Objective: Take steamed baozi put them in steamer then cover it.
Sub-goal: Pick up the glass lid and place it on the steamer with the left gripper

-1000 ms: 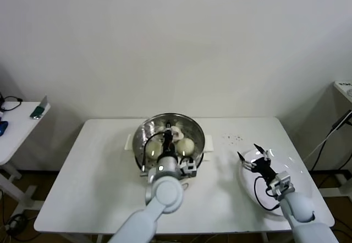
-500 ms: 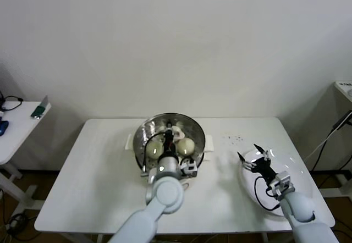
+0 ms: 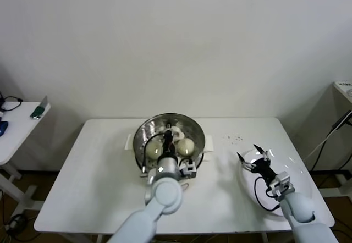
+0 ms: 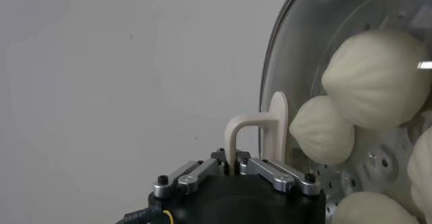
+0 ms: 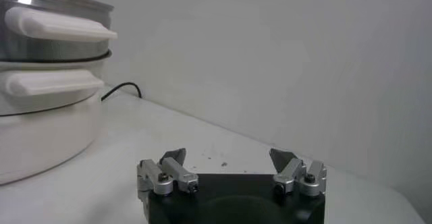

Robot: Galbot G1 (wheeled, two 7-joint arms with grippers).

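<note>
At centre frame, the left gripper (image 4: 233,168) pinches the white handle (image 4: 260,134) of the rigid, breakable glass cover (image 3: 170,137) over the steamer (image 3: 197,127) holding the steamed baozi (image 4: 378,77); the right gripper (image 3: 252,158), lower right, is spread empty.

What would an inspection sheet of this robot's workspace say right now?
Surface: white table, a few dark specks.
Job's things: baozi in steamer; cover level on it.
Clutter: white plate.
Hands: left hand shut on cover's handle; right hand open over the plate.
Cables: black cord behind the pot.
Surroundings: plain wall, side table on the left.
</note>
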